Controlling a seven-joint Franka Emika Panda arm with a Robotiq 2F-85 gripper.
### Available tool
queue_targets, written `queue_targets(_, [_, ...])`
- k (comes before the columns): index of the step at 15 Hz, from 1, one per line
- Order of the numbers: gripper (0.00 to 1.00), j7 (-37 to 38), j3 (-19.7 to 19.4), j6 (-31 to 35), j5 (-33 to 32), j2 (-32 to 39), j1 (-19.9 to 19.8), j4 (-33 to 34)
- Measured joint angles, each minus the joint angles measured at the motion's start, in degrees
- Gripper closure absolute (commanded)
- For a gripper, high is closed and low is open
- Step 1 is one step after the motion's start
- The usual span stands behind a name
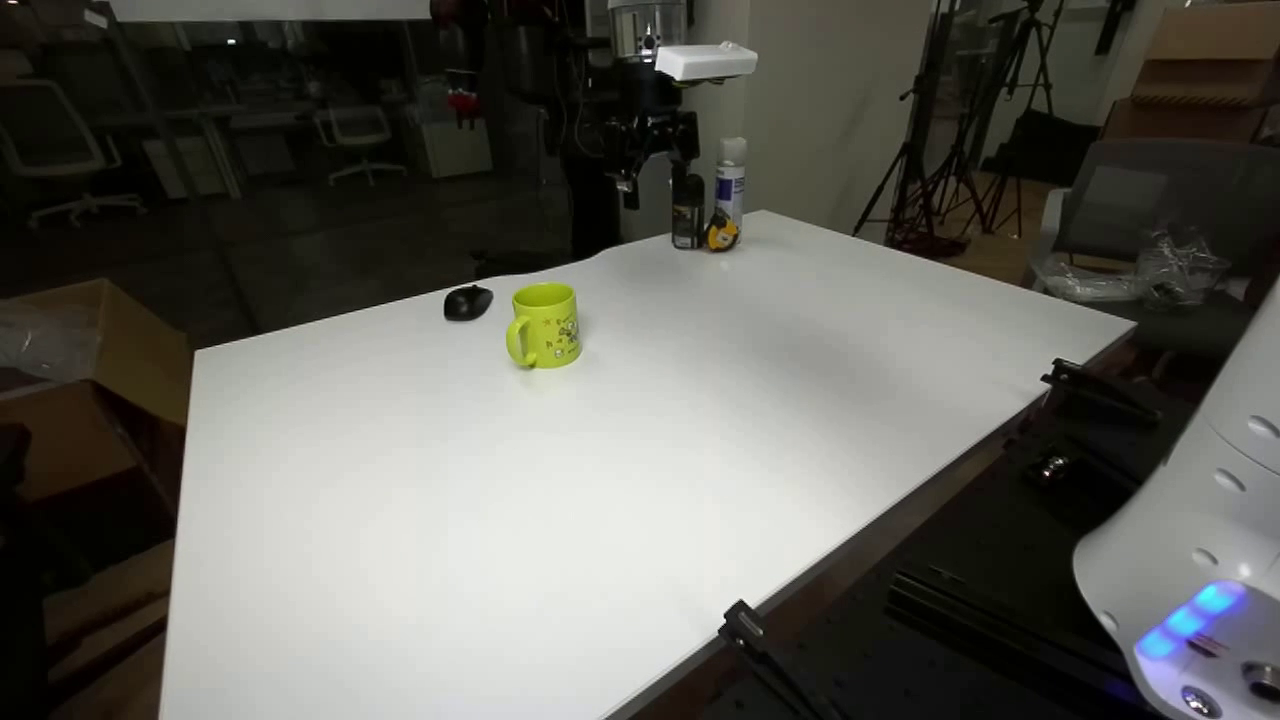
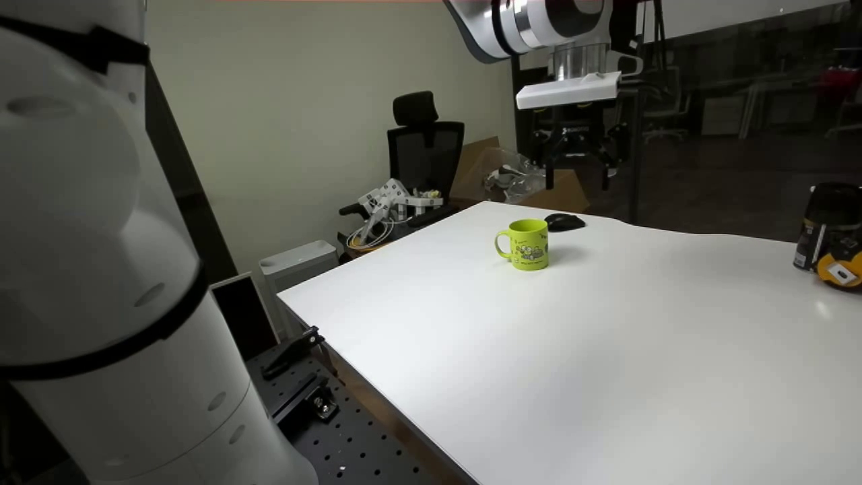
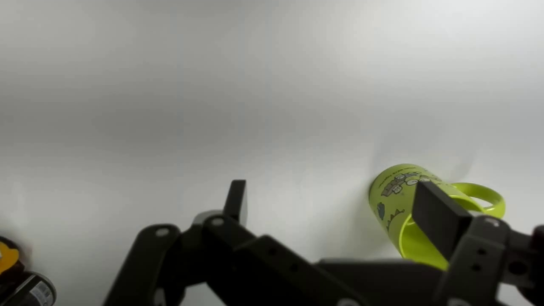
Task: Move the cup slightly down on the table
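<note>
Hanging above the white table (image 1: pixel 430 520), the gripper (image 2: pixel 578 178) points down with its two fingers (image 2: pixel 549 178) spread wide apart. It is well clear of the cup (image 1: pixel 550 325) in both exterior views; in the wrist view one finger overlaps the cup only along the line of sight.

From the left in an exterior view, a cardboard box (image 1: pixel 140 340) with a raised flap sits beyond the side of the table. Next comes a black mouse (image 1: pixel 468 303), lying close to the far edge. Just beside it, apart, the cup stands on the table: yellow-green, upright, handle toward the left, small printed figures on its wall. Farther right, near the far corner, are an upright dark bottle (image 1: pixel 687 225), a round yellow-and-black object (image 1: pixel 722 235) and, behind that, a white can (image 1: pixel 730 185) with a blue label; whether these three touch cannot be told. Past the table, a dark chair (image 1: pixel 1120 200) carries clear plastic wrap (image 1: pixel 1180 265). At the right edge stands the white base of the arm (image 1: pixel 1190 500), a blue light (image 1: pixel 1190 620) glowing on it.
</note>
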Motion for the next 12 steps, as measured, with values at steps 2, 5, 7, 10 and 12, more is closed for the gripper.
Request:
queue_targets(2, [0.0,-0.5,0.5,-0.3,-1.6,2.2,0.6,2.0])
queue_targets(5, [0.0,-1.0,0.8,-1.7,-4.3,7.1,1.9,7.3])
queue_targets(7, [0.0,-1.9,1.1,-3.6,-6.2,10.9,2.7,11.9])
queue_targets(10, [0.0,-2.2,1.3,-5.3,-7.1,14.7,3.6,16.4])
queue_targets(12, [0.0,-2.2,1.3,-5.6,-7.2,15.2,3.6,16.9])
